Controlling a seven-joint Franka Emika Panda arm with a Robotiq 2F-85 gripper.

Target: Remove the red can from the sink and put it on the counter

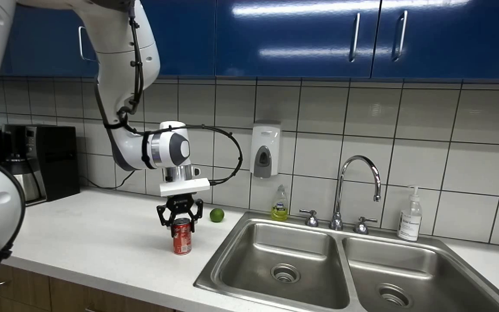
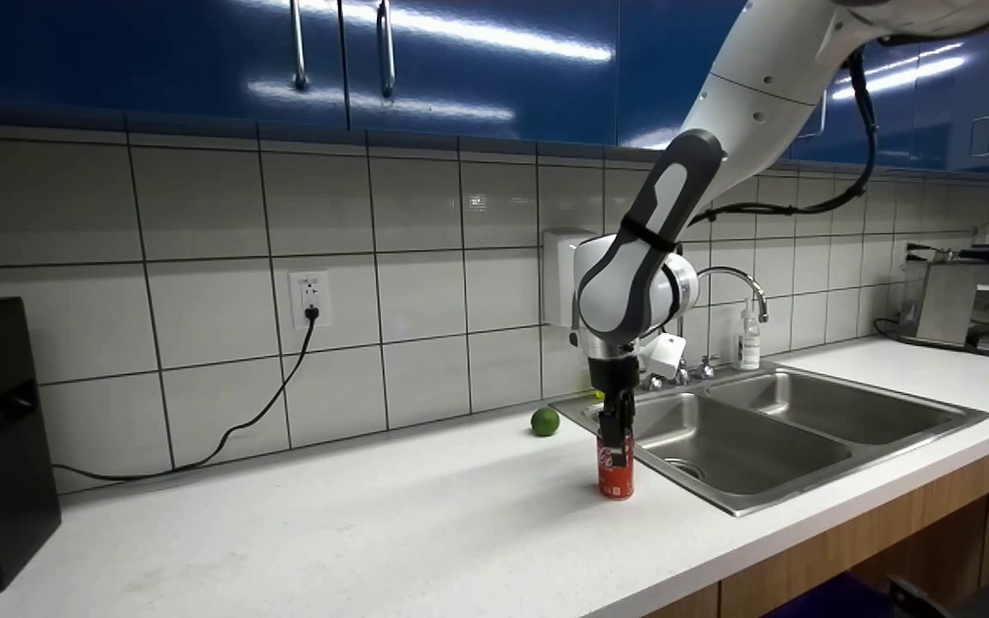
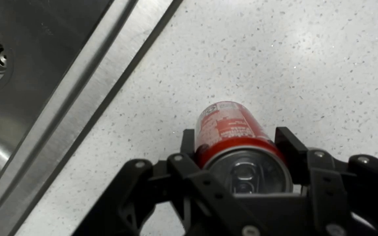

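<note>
My pincer (image 3: pixel 234 137) is clamped on the red can (image 1: pixel 182 240), pretty snug against both sides of its upper half. Can's sitting upright on the white counter (image 1: pixel 115 234), near the sink (image 1: pixel 220 260). Little green fruit (image 1: pixel 217 215) is by the wall tiles (image 1: pixel 319 156), and there's a bottle of yellow liquid (image 1: pixel 280 210) on the sink's back edge.

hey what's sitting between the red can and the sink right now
In the wrist view: one of the jaws, flanking the red can, then bare white counter all the way to the rim of the sink.
</note>
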